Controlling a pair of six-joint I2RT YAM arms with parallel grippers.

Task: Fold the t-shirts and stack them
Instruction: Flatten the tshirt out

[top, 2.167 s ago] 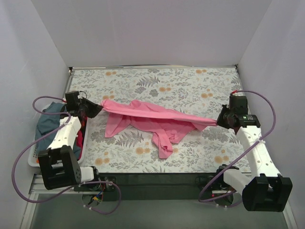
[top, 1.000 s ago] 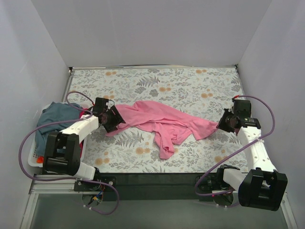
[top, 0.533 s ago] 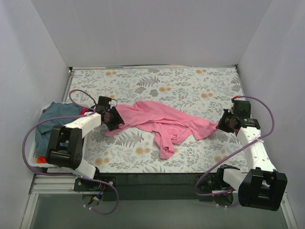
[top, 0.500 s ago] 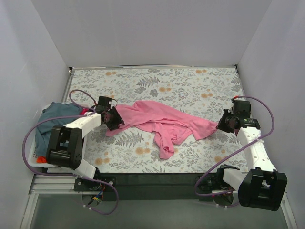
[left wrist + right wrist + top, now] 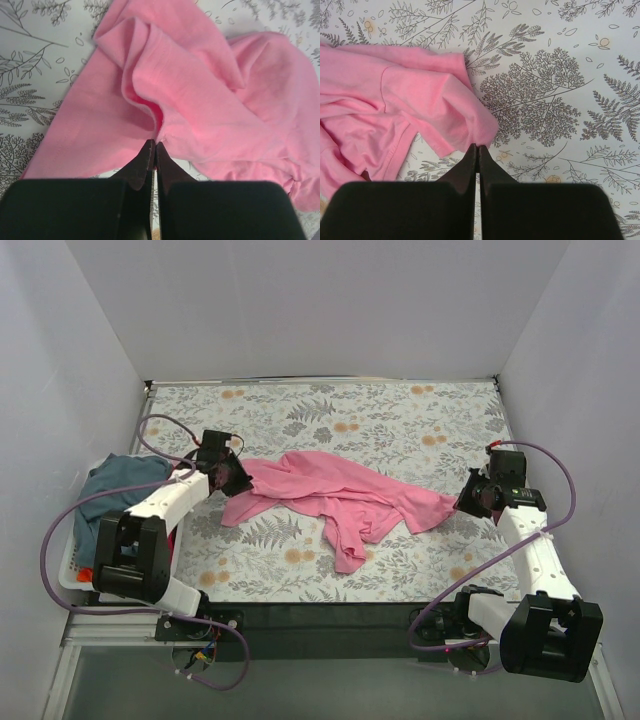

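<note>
A bright pink t-shirt (image 5: 330, 490) lies crumpled across the middle of the floral table. At its left end, my left gripper (image 5: 238, 480) is shut, its tips (image 5: 153, 144) pinching a raised fold of the pink cloth (image 5: 200, 100). At the shirt's right end, my right gripper (image 5: 463, 502) is shut too, and its tips (image 5: 477, 146) hold a corner of the pink cloth (image 5: 395, 95) low over the table. A slate blue-grey t-shirt (image 5: 110, 485) sits heaped in the basket at the left.
A white laundry basket (image 5: 68, 565) stands at the table's left edge beside the left arm, with a bit of red (image 5: 85, 573) showing in it. White walls close in the back and both sides. The floral tabletop (image 5: 400, 420) shows behind the shirt.
The shirt, earlier stretched between both grippers, now lies slack. My left gripper let go, shifted slightly along the shirt's left end and closed on a fold. The right arm has stayed put.
</note>
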